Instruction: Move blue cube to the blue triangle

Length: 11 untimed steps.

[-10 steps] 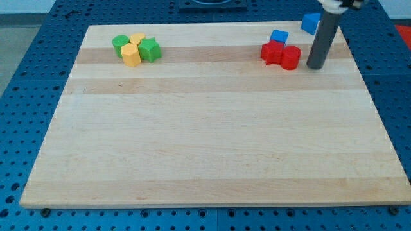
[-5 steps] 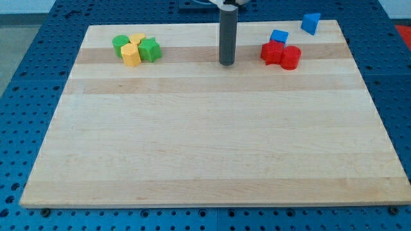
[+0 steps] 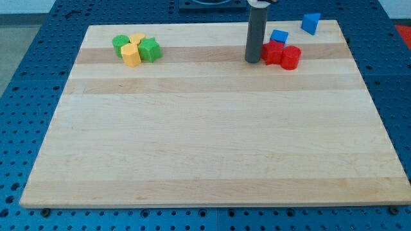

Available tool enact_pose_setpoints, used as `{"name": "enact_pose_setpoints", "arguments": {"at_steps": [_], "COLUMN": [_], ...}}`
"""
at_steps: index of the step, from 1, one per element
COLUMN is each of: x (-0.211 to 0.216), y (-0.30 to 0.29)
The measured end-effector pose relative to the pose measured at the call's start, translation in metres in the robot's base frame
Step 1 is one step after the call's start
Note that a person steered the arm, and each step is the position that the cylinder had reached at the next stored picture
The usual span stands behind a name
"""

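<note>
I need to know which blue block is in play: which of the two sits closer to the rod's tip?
The blue block touching the red blocks, just right of my tip. The other blue block stands alone near the board's top-right corner.

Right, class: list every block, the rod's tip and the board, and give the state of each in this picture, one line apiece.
my tip: on the board, just left of the red blocks
blue cube: against the red blocks' top side
blue triangle: alone, near the board's top right corner
red blocks: two, touching
green blocks: clustered with yellow blocks
yellow blocks: in that cluster
board: lying flat
</note>
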State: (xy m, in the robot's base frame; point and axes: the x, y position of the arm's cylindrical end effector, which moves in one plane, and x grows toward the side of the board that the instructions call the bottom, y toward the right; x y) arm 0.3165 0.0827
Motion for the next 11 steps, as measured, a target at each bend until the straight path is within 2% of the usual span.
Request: {"name": "enact_pose_setpoints", "arguments": {"at_steps": [2, 4, 6, 9, 11], "x": [-0.022, -0.007, -0.035, -0.028, -0.064], "y": [-0.009, 0.024, 0.029, 0.045, 0.057]}}
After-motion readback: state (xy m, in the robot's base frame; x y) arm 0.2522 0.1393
